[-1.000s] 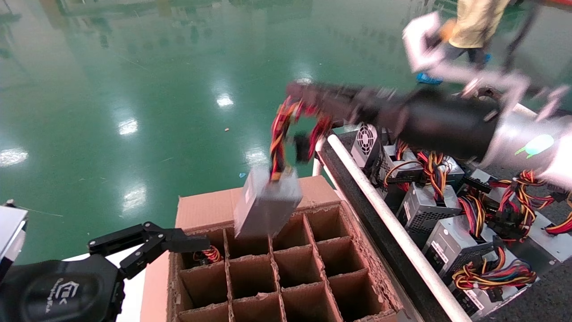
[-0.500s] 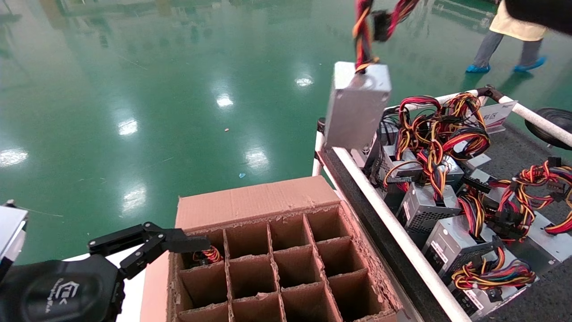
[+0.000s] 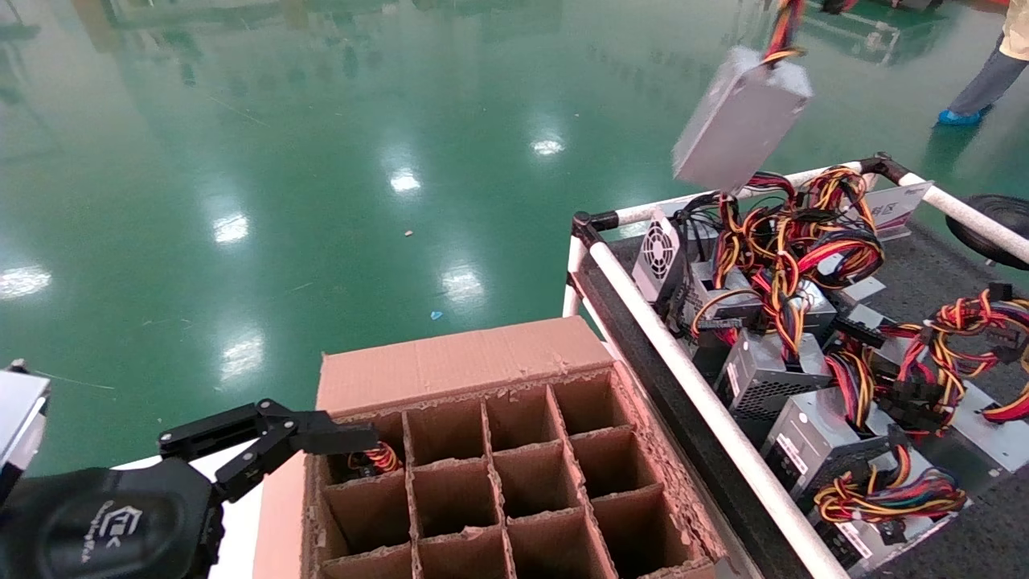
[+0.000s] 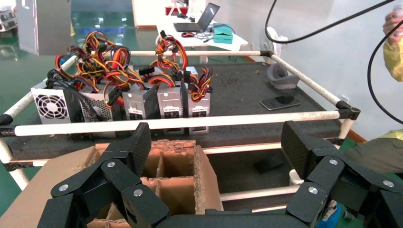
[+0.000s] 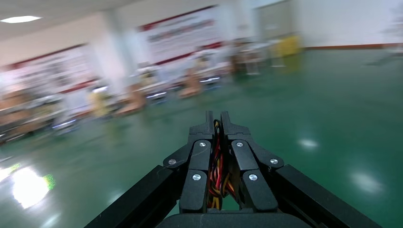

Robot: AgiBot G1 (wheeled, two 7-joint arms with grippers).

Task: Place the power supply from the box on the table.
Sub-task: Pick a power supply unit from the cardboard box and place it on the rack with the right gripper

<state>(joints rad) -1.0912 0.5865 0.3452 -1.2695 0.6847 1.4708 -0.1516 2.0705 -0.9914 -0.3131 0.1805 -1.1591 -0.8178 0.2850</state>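
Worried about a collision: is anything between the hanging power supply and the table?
Yes. The power supply hangs by its wires from the right gripper above the table's far rail, with other supplies and tangled wires crowding the felt below.

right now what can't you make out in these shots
- Right gripper: out of frame in the head view; only the right wrist view shows its fingers shut on the wire bundle.
- Power supply: motion-blurred in the head view, labels unreadable.
- Box: near cells cut off by the frame's lower edge.
- Left gripper: open beside the box.
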